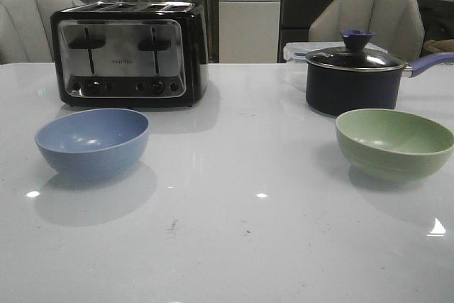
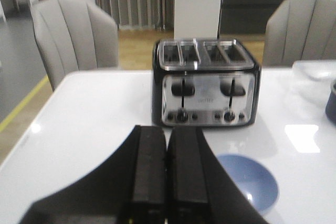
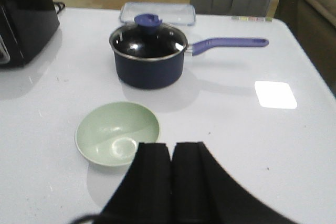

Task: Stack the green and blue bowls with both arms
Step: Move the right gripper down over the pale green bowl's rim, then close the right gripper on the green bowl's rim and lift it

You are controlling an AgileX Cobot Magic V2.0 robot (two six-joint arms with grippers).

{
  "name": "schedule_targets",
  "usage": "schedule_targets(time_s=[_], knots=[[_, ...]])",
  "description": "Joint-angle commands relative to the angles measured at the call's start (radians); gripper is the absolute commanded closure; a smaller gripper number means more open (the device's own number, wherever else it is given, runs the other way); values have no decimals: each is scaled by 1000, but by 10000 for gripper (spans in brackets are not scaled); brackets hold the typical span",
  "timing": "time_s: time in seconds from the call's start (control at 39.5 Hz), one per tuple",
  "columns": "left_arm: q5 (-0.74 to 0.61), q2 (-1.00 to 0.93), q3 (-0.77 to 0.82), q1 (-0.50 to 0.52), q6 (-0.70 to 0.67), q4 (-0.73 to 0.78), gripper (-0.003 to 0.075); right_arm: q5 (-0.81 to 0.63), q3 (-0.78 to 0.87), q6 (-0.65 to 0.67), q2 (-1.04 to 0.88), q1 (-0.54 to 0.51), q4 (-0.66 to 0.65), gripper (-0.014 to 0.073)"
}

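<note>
The dusty blue bowl (image 1: pixel 92 141) sits upright on the white table at the left, in front of the toaster. The pale green bowl (image 1: pixel 394 142) sits upright at the right, in front of the dark pot. Both are empty and far apart. Neither arm shows in the front view. In the left wrist view my left gripper (image 2: pixel 166 130) is shut and empty, held above the table, with the blue bowl (image 2: pixel 251 183) partly hidden behind one finger. In the right wrist view my right gripper (image 3: pixel 171 146) is shut and empty, held well above the table.
A black and chrome toaster (image 1: pixel 128 54) stands at the back left. A dark lidded pot (image 1: pixel 355 76) with a blue handle (image 1: pixel 433 63) stands at the back right, a clear lidded container (image 3: pixel 157 13) behind it. Grey chairs stand beyond the table's far edge.
</note>
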Motion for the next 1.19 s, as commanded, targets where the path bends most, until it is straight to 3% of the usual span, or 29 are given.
schedule_targets(time_s=[0.0,0.35,0.43,0.58,0.66,0.86,1.16], knots=[[-56,46,-20,-3,-11,-3,627,-63,-27,0,64,-3,-11,537],[-54,137,43,-3,-11,-6,612,-58,-8,0,234,-3,-11,512],[-52,157,44,-3,-11,-6,539,-58,-8,0,268,-3,-11,418],[-54,188,44,-3,-11,-6,260,-79,-8,0,343,-3,-11,127],[-54,201,44,-3,-11,-6,188,-112,-12,0,388,-3,-11,38],[-54,234,44,-3,-11,-6,193,-110,-117,11,603,-3,-7,34],[-54,237,44,-3,-11,-6,193,34,-360,11,937,-3,63,34]])
